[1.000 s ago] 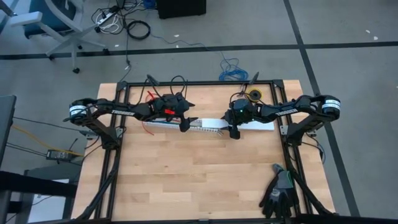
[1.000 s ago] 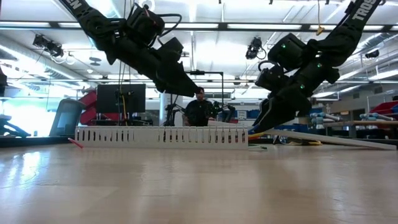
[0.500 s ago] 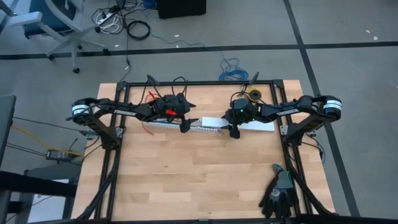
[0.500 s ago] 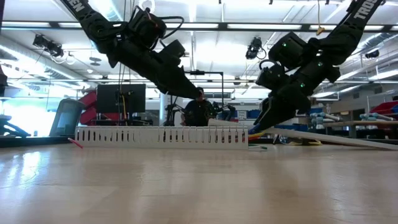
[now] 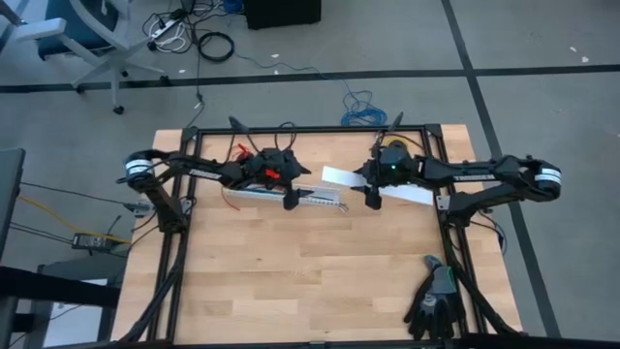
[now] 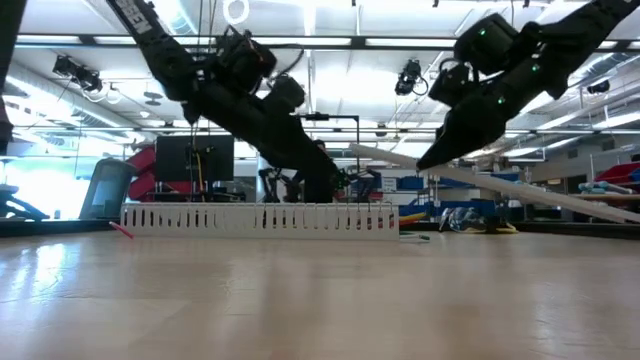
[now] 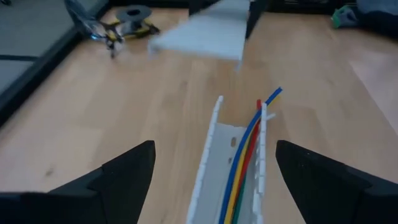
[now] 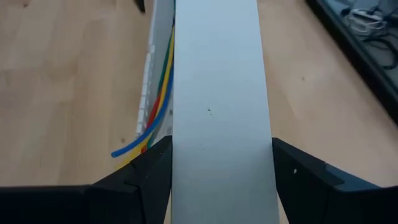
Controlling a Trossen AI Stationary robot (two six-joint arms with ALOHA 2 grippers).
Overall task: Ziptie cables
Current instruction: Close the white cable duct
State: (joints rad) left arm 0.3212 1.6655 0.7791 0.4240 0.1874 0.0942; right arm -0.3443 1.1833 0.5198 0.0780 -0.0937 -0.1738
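A white slotted channel (image 5: 308,198) lies on the table at the far middle, with the cables (image 7: 245,155) (blue, red, yellow, green) running inside it. My left gripper (image 7: 214,146) is open just above the channel's right part, one finger on each side and touching nothing. My right gripper (image 8: 221,146) is shut on a white flat cover strip (image 5: 387,188), which it holds up off the table to the right of the channel. The ziptie does not show in any view. My right gripper pinches the cover strip across its width, one finger on each long edge (image 8: 173,155). The fingers slant down from the table's right side and point along the strip. The strip is tilted: its left end (image 6: 360,150) is raised, and its right end slopes down out of the low view.
A black spool (image 5: 395,147) sits at the far edge behind my right gripper. Dark gloves (image 5: 436,301) lie at the near right corner. A thin red wire (image 5: 231,201) lies left of the channel. The black frame (image 5: 184,233) borders the table's sides.
My right gripper has risen and drawn back toward the table's right, taking the cover strip with it. The strip's left end has lifted from beside the channel and now stands high and tilted. My left gripper has sunk toward the channel, still open.
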